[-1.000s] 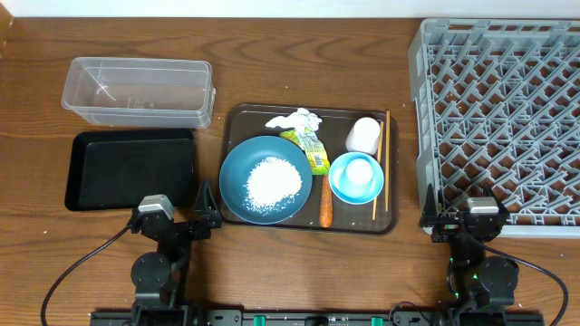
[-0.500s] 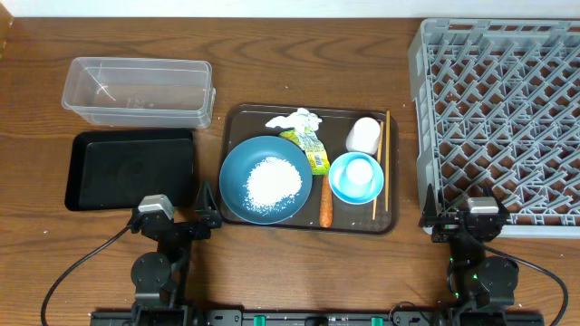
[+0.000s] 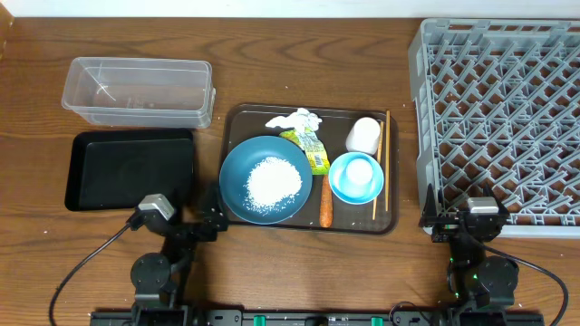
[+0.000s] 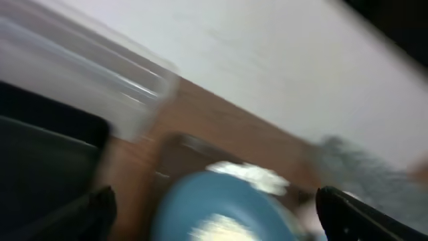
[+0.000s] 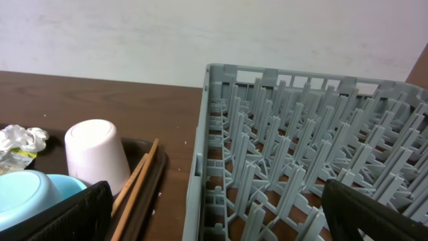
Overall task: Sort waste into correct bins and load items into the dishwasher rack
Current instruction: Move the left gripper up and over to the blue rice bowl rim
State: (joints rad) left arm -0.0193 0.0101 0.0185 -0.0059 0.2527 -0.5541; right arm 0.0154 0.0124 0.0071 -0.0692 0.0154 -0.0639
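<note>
— Where's the rice (image 3: 274, 179)?
— I see it piled on the dark blue dish (image 3: 234, 186), on the brown tray (image 3: 243, 127).
— Fingers?
— Left gripper (image 4: 224, 213) and right gripper (image 5: 221, 215) both spread wide, empty.

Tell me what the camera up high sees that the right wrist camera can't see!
Only the overhead view shows the black tray, the clear tub, the dark blue dish with its rice, and the carrot. Only the right wrist view shows the pegs of the grey rack from the side, standing upright, with the pale wall rising behind them. Both show the rack, the white cup, the chopsticks, the light blue bowl and the tissue.
</note>
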